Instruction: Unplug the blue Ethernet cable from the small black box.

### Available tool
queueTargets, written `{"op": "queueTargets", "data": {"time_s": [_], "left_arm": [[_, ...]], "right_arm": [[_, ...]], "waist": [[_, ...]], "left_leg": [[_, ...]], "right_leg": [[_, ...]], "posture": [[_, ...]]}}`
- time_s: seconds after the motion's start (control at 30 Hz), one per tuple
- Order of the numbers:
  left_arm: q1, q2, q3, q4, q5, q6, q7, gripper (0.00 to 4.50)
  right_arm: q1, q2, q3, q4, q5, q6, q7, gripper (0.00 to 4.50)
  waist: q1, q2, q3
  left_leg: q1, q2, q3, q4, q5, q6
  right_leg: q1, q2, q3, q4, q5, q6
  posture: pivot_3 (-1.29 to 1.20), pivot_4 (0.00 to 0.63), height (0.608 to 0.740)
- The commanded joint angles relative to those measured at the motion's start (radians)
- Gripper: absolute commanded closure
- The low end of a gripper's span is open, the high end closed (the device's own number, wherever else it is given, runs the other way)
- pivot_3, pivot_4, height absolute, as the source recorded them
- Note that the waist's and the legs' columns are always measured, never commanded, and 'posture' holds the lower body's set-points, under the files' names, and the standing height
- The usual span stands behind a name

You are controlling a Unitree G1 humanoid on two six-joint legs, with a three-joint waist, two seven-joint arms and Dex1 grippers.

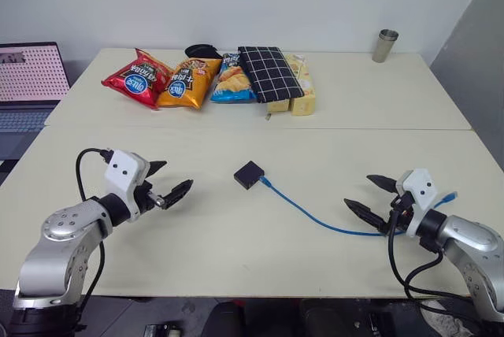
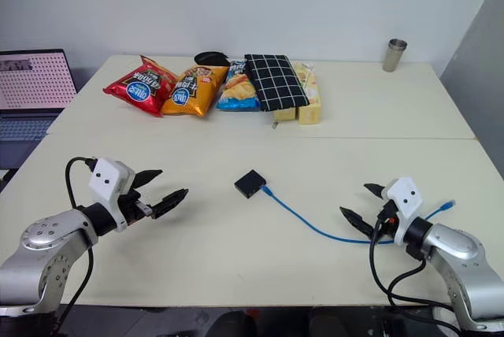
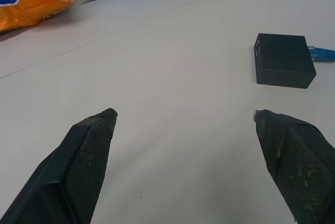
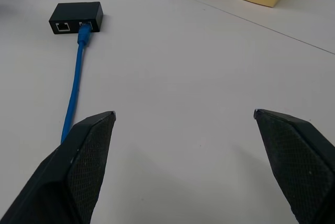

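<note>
Along the table's (image 1: 236, 258) far side lie snack bags (image 1: 161, 79), print unreadable. Mid-table sits the small black box (image 1: 249, 174), the blue Ethernet cable (image 1: 315, 217) plugged in. Left gripper (image 1: 167, 182) and right gripper (image 1: 368, 195) hover spread wide, empty.

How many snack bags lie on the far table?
3, in a row: red bag farthest left, orange bag in the middle, blue bag beside the checked pouch, which may hide more.
</note>
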Motion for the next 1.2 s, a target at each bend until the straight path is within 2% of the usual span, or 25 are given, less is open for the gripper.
{"op": "queueTargets", "data": {"time_s": [0.03, 0.4, 0.7, 0.83, 1.03, 1.2], "left_arm": [[0.0, -0.013, 0.045, -0.05, -0.036, -0.026, -0.005, 0.05], [0.016, 0.006, 0.013, -0.06, 0.002, -0.058, -0.022, 0.05], [0.039, 0.085, -0.084, -0.063, 0.065, -0.089, -0.122, 0.05], [0.031, 0.088, -0.065, -0.036, 0.035, -0.123, -0.192, 0.05], [-0.036, 0.096, -0.077, 0.016, 0.023, -0.124, -0.244, 0.05], [-0.062, 0.096, -0.1, 0.034, 0.022, -0.115, -0.274, 0.05]], "right_arm": [[-0.017, -0.013, 0.003, 0.007, -0.011, -0.042, 0.021, 0.0], [0.009, -0.023, 0.017, 0.009, -0.042, -0.067, 0.04, 0.0], [-0.028, 0.01, 0.169, -0.044, -0.136, -0.031, -0.021, 0.0], [-0.085, 0.069, 0.278, -0.022, -0.186, -0.011, -0.062, 0.0], [-0.259, 0.221, 0.435, 0.158, -0.319, -0.025, -0.16, 0.0], [-0.337, 0.294, 0.503, 0.245, -0.368, -0.031, -0.173, 0.0]], "waist": [[0.0, 0.0, 0.0], [0.0, 0.0, 0.0], [-0.001, 0.0, 0.0], [-0.002, -0.001, 0.0], [-0.01, -0.001, 0.0], [-0.016, -0.001, -0.001]], "left_leg": [[0.0, 0.0, 0.0, 0.0, 0.0, 0.0], [0.0, 0.0, -0.001, 0.0, 0.0, 0.0], [0.0, 0.0, -0.002, 0.0, 0.0, 0.0], [0.0, 0.0, -0.002, 0.0, 0.0, 0.0], [0.0, 0.0, -0.003, 0.0, 0.0, 0.0], [-0.002, 0.0, -0.004, 0.0, 0.0, 0.0]], "right_leg": [[0.0, 0.0, 0.0, 0.0, 0.0, 0.0], [0.0, 0.0, -0.001, 0.0, 0.0, 0.0], [0.0, 0.0, -0.001, 0.0, 0.0, 0.0], [0.0, 0.0, -0.002, 0.0, 0.0, 0.0], [0.0, 0.0, -0.003, 0.0, 0.0, 0.0], [-0.001, 0.0, -0.004, 0.0, 0.0, 0.0]], "posture": [[0.0, 0.15, 0.74], [0.0, 0.15, 0.74], [0.0, 0.15, 0.74], [0.0, 0.15, 0.74], [0.0, 0.15, 0.74], [0.0, 0.15, 0.74]]}}
